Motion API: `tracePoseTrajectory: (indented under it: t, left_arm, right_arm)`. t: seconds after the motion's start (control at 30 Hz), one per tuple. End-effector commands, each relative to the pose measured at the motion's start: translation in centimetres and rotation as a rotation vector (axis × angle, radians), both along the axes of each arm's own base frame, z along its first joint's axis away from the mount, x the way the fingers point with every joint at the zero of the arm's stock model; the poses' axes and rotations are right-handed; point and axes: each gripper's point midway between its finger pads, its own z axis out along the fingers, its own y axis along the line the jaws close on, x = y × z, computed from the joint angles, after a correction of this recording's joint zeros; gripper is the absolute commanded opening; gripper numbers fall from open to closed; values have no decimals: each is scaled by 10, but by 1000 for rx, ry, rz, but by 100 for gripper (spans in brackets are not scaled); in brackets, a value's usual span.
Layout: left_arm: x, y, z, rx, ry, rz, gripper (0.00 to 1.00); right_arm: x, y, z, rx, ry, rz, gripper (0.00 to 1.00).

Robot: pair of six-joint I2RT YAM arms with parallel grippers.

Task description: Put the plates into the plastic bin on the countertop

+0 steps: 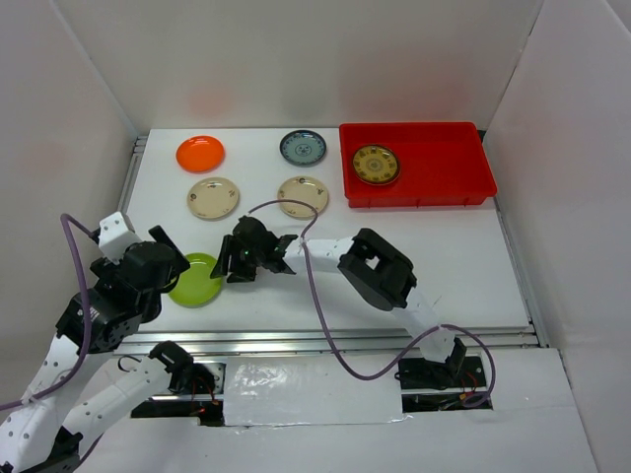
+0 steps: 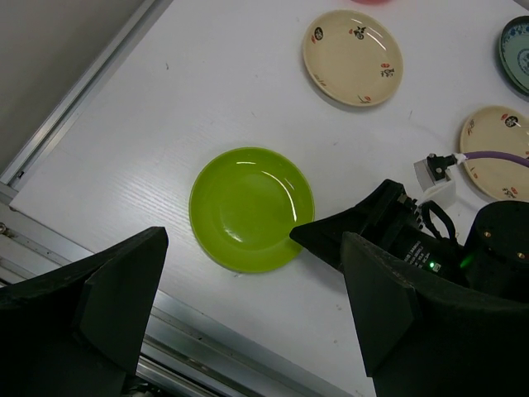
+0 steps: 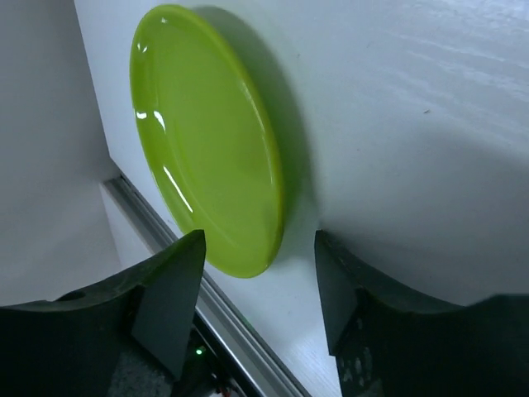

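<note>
The lime green plate (image 1: 197,280) lies on the countertop (image 1: 463,266) at the near left. My right gripper (image 1: 224,264) is open, with the plate's near right edge between its fingers; the right wrist view shows the plate (image 3: 207,149) just ahead of the open gripper (image 3: 260,273). My left gripper (image 1: 170,258) is open and empty, just left of the plate (image 2: 250,207), above the near rail (image 2: 248,331). The red plastic bin (image 1: 434,187) at the back right holds the brown-gold plate (image 1: 376,165). The black plate is out of view.
One orange plate (image 1: 200,153), a grey-blue plate (image 1: 303,148) and two cream plates (image 1: 213,198) (image 1: 303,195) lie on the table's far left half. A metal rail (image 1: 325,340) runs along the near edge. White walls enclose the table.
</note>
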Motion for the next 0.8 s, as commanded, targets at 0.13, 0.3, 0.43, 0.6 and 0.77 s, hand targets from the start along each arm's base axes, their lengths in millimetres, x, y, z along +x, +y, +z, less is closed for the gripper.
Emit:
tracePoseTrajectory:
  t: [0.13,0.3,0.43,0.6,0.77]
  left_arm:
    - [4,-2,13,-19,-52,-12,99]
    - [5,-4,12,-17,-49,-26,99]
    - [6,-6,13,-19,-52,-36,99]
    - [5,-5,14,-25,-64,-39,99]
    - [3,-5,16,-35,-80,-46,99]
  right_arm:
    - [13,3,-32,-39,98,-50,49]
    - [10,15,-26,90,131,-28,16]
    - [26,-5,27,123,16,-125,0]
    - [79,-89,108,114,-135,-230,0]
    - [196,-261,160,-121,-244,-597,0]
